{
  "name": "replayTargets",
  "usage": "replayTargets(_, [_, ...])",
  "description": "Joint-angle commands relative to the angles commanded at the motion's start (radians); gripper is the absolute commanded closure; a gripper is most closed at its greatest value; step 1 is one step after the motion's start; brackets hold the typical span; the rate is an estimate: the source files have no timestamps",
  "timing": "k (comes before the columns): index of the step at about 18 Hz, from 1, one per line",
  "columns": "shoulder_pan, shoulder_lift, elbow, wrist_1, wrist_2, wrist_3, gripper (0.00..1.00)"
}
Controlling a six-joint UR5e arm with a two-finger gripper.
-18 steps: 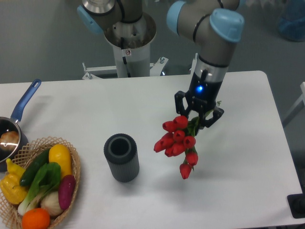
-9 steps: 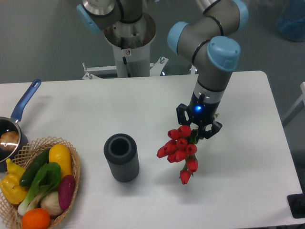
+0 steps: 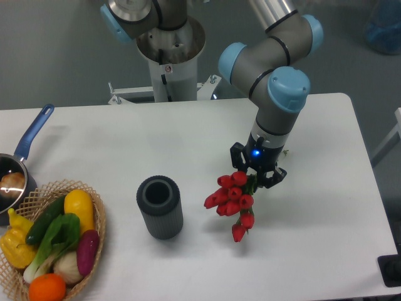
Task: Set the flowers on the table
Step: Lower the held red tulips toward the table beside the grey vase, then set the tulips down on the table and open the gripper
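The flowers (image 3: 232,199), a bunch of red tulip buds with green stems, hang from my gripper (image 3: 255,170) over the right middle of the white table (image 3: 188,144). The gripper is shut on the stems, which it mostly hides. The lowest buds sit close to the tabletop; I cannot tell if they touch it. A small shadow lies just beneath them.
A dark grey cylinder (image 3: 160,207) stands upright left of the flowers. A wicker basket (image 3: 56,248) of vegetables sits at the front left corner, with a blue-handled pot (image 3: 15,172) behind it. The robot base (image 3: 169,56) stands behind the table's far edge.
The gripper has lowered with the flowers and shifted slightly towards the front left. The buds now hang closer to the tabletop.
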Motion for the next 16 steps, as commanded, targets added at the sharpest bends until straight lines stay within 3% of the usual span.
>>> replayTargets(6, [-0.021,-0.029,0.000,0.003,0.080,0.000,0.55])
replayTargets(16, [-0.026,-0.054,-0.002,0.003,0.081,-0.003,0.55])
